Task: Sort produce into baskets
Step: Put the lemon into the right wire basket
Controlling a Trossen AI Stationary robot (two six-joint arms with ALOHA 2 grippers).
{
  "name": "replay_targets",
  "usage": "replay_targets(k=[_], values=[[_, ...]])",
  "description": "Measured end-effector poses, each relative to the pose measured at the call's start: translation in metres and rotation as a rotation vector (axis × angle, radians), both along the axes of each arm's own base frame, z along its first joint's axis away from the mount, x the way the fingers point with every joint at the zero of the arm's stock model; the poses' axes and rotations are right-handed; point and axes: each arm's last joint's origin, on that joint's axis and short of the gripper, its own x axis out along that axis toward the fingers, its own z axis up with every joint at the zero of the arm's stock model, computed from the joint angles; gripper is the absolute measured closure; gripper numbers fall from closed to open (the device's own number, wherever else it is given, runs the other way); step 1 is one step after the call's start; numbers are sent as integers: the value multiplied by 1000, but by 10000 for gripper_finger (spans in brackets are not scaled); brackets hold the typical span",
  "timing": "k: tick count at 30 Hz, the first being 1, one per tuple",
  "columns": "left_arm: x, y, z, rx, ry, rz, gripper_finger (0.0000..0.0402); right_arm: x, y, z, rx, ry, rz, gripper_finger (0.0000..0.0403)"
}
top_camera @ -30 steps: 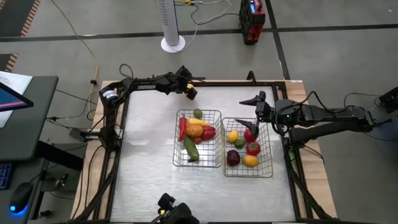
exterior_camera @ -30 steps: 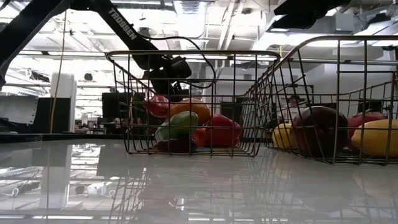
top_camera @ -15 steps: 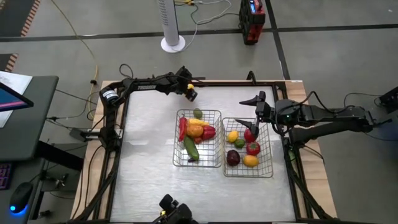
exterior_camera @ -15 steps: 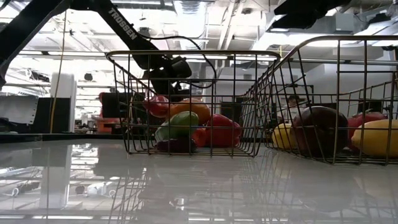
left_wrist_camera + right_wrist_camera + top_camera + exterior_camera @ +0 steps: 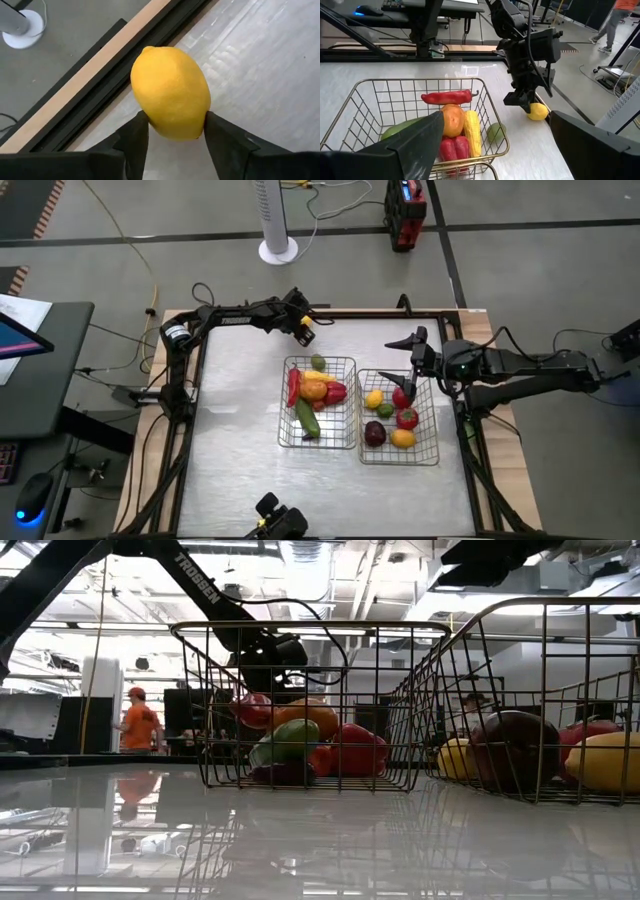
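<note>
Spanning most of the high view, the table (image 5: 240,460) carries two wire baskets side by side at its centre. The left basket (image 5: 319,442) holds a long red pepper (image 5: 446,96), an orange fruit (image 5: 313,389), a yellow corn cob (image 5: 472,132), a green cucumber (image 5: 307,421) and a lime (image 5: 317,363). The right basket (image 5: 398,454) holds a dark plum (image 5: 375,434), yellow pieces and red pieces.

The left arm reaches along the upper edge of the table in the high view, and the left gripper (image 5: 303,332) sits upper left of the left basket, low over the tabletop near the table's border. Its fingers (image 5: 136,135) are drawn in on a lemon (image 5: 171,92), one on each side of it; the left wrist view shows both fingers touching the fruit. The lemon is bright yellow, oval and faintly dimpled. In the right wrist view it is at table level, outside the baskets, just beyond the far corner of the left basket.

The right gripper (image 5: 413,358) hangs over the upper edge of the right basket, fingers spread wide, holding nothing.
</note>
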Motion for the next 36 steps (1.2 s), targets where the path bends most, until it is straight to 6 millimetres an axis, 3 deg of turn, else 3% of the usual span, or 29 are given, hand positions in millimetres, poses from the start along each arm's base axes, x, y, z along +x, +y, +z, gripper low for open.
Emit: replay_targets(k=[7, 13, 22, 29, 33, 36], values=[[3, -1, 2, 31, -8, -34, 279, 0, 0, 0, 0, 2, 0, 14], [15, -10, 7, 83, 13, -149, 291, 0, 0, -1, 0, 8, -1, 14], [38, -32, 56, 228, -68, -337, 291, 0, 0, -2, 4, 15, -3, 14], [52, -66, 101, 232, -352, -525, 290, -1, 0, -2, 6, 18, -4, 14], [68, -98, 106, 115, -482, -627, 290, 0, 0, -2, 6, 14, -3, 14], [84, -127, 99, 73, -500, -682, 290, 0, 0, 0, 6, 1, -3, 14]])
